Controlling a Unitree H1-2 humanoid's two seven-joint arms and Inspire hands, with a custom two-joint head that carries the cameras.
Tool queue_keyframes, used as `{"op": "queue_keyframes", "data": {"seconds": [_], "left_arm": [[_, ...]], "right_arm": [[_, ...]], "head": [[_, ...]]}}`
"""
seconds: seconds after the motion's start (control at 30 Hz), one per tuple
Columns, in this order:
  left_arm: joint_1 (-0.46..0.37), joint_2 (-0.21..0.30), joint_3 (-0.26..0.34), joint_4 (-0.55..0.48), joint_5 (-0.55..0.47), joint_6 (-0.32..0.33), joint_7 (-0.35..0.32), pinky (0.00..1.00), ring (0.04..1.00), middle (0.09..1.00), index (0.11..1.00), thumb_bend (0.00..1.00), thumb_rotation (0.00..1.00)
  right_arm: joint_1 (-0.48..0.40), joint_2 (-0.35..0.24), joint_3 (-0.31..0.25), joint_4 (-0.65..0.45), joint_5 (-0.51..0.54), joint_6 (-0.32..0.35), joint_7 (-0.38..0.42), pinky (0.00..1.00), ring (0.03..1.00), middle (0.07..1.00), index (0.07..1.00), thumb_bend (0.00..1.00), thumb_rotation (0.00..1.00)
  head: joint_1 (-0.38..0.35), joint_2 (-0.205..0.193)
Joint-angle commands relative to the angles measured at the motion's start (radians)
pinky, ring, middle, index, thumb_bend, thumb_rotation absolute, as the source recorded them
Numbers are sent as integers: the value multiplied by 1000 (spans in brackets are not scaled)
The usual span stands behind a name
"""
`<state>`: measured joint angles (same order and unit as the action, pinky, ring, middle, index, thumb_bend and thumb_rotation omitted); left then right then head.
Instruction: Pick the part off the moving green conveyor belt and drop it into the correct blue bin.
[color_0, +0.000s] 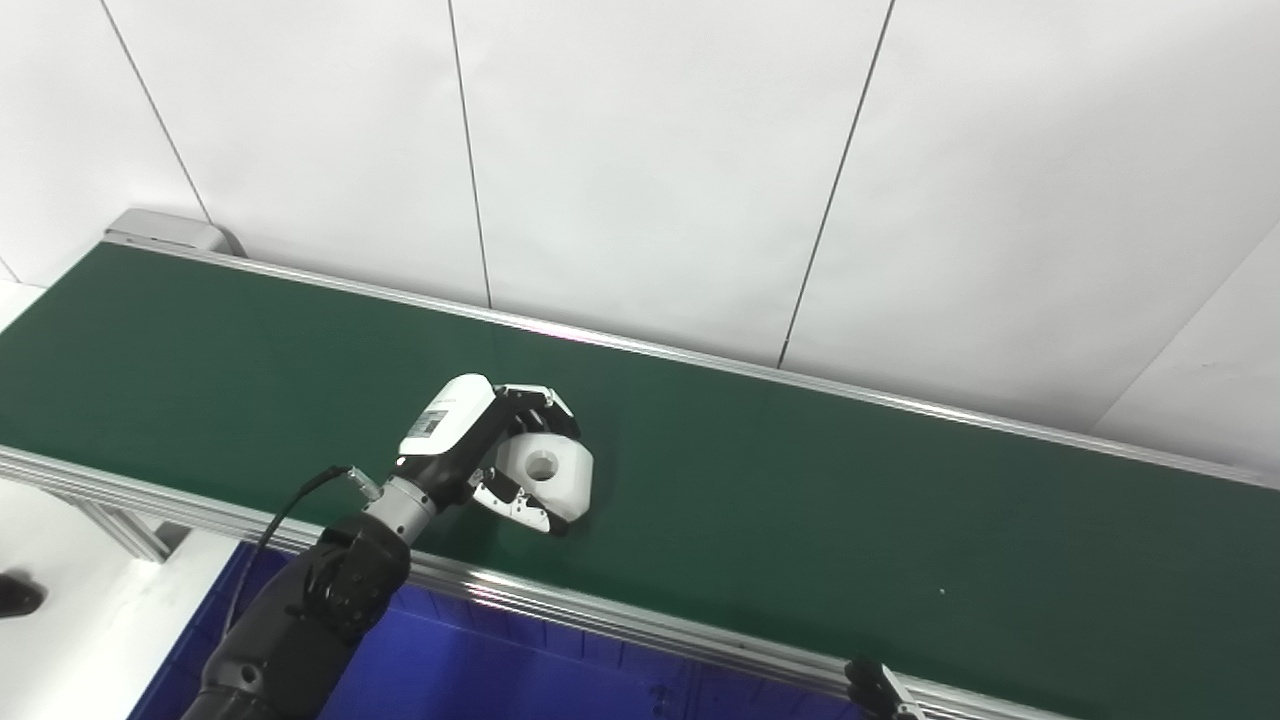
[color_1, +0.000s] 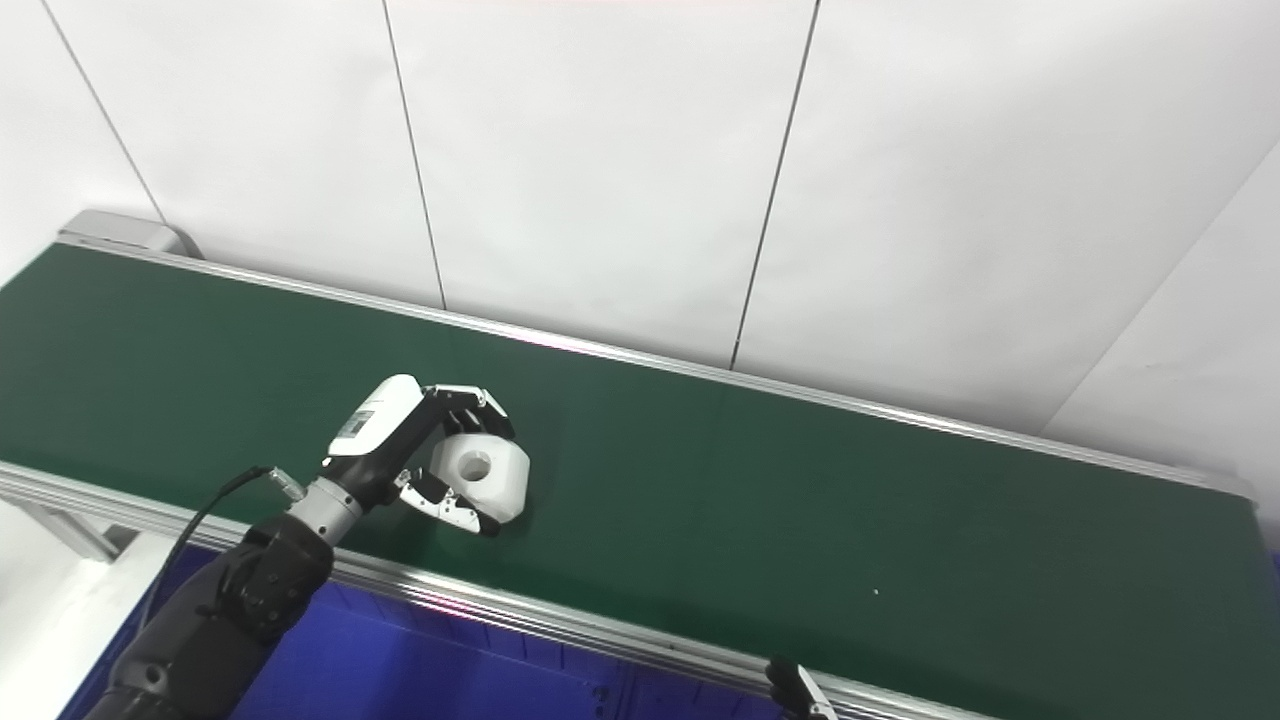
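Observation:
A white blocky part (color_0: 552, 476) with a round hole in its top sits on the green conveyor belt (color_0: 800, 480), left of the middle. My left hand (color_0: 478, 440) is over the belt with its fingers curled over the part's far side and its thumb under the near side, closed around it. The part still looks to rest on the belt. It also shows in the right eye view (color_1: 487, 473). Only the fingertips of my right hand (color_0: 880, 692) show at the bottom edge, below the belt's near rail.
A blue bin (color_0: 440, 660) lies below the belt's near metal rail (color_0: 620, 615), at bottom left. A white panelled wall stands behind the belt. The belt's left end roller (color_0: 165, 230) is at top left.

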<state>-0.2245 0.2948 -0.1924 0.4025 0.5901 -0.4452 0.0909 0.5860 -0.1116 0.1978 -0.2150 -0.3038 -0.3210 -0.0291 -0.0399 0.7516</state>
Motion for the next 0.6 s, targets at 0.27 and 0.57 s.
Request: {"op": "queue_keyframes", "data": {"seconds": [0.27,0.57], "left_arm": [[113,102,17,-312,-193,-24,-37,330,366,468,560,490,0],[286,156,-21,-543,-323,-24,-69,347,387,501,553,492,0]], "right_arm": [[34,26,12,-91,-8,29,10,819,852,873,896,759,143],[40,42,24,-162,-18,91,30,792,816,841,877,790,173]], "head": [[-143,85],[-231,167]]}}
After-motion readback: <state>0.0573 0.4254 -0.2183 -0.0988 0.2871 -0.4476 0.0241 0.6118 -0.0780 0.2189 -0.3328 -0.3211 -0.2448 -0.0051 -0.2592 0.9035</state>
